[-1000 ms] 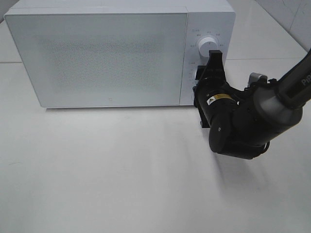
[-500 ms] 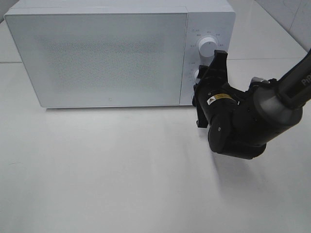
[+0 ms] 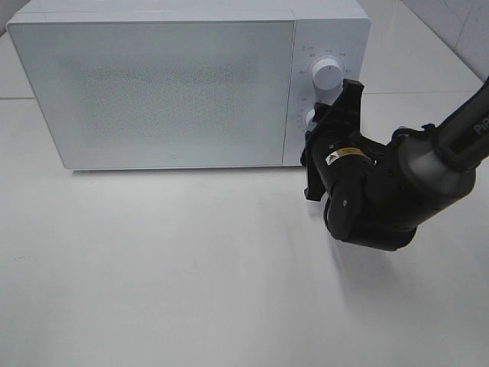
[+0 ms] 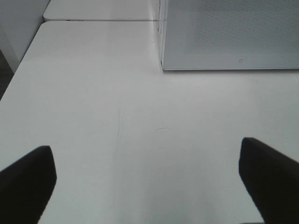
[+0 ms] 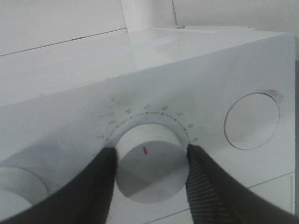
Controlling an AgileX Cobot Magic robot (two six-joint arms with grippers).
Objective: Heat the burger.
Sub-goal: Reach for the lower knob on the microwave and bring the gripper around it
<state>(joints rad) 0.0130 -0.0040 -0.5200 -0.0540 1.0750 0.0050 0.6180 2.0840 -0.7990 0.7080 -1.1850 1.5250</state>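
Note:
The burger is hidden; the white microwave (image 3: 168, 84) stands shut at the back of the table. My right gripper (image 3: 325, 115) is at the control panel, with its fingers closed on either side of the lower dial (image 5: 149, 163), which has a red mark and numbers around it. One right finger (image 5: 100, 191) presses one side of the dial and the other finger presses the opposite side. My left gripper (image 4: 149, 186) is open and empty over the bare table, in front of the microwave's left corner (image 4: 224, 42).
The upper dial (image 3: 327, 74) sits above the gripped one and also shows in the right wrist view (image 5: 16, 193). A round button (image 5: 252, 120) lies beside the gripped dial. The white table (image 3: 191, 267) spreads in front of the microwave.
My right gripper has rolled clockwise on the lower dial, its upper finger swinging to the right. The microwave has not moved.

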